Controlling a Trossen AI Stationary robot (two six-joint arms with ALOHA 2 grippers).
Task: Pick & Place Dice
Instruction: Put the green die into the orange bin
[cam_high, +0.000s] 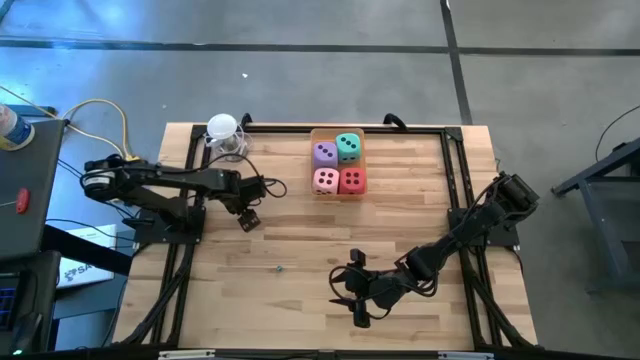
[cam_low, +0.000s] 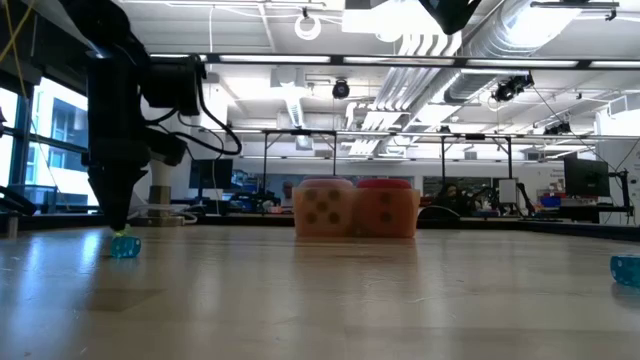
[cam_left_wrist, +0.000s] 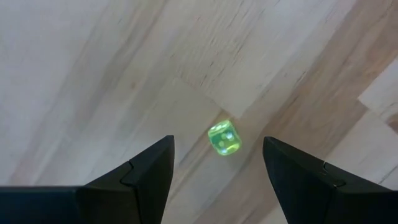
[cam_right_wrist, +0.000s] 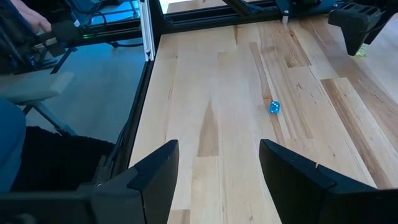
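Observation:
Four dice sit two by two in a small tray (cam_high: 337, 192) near the table's far edge: purple (cam_high: 325, 153), teal-green (cam_high: 348, 147), pink (cam_high: 325, 180) and red (cam_high: 352, 180). Of these, the low view shows only the pink die (cam_low: 323, 208) and the red die (cam_low: 388, 208). My left gripper (cam_high: 248, 217) is open, pointing down left of the tray. Its fingers stand on either side of a tiny yellow-green die (cam_left_wrist: 224, 138) without touching it. My right gripper (cam_high: 358, 303) is open well above the near middle of the table, far from the tray.
A tiny blue die (cam_high: 279, 267) lies on the wood between the two grippers, also in the right wrist view (cam_right_wrist: 273, 107). Another small die (cam_low: 625, 268) lies at the low view's right. A white object (cam_high: 224, 130) stands at the far left corner. Black frame rails (cam_high: 455, 175) line the table's sides.

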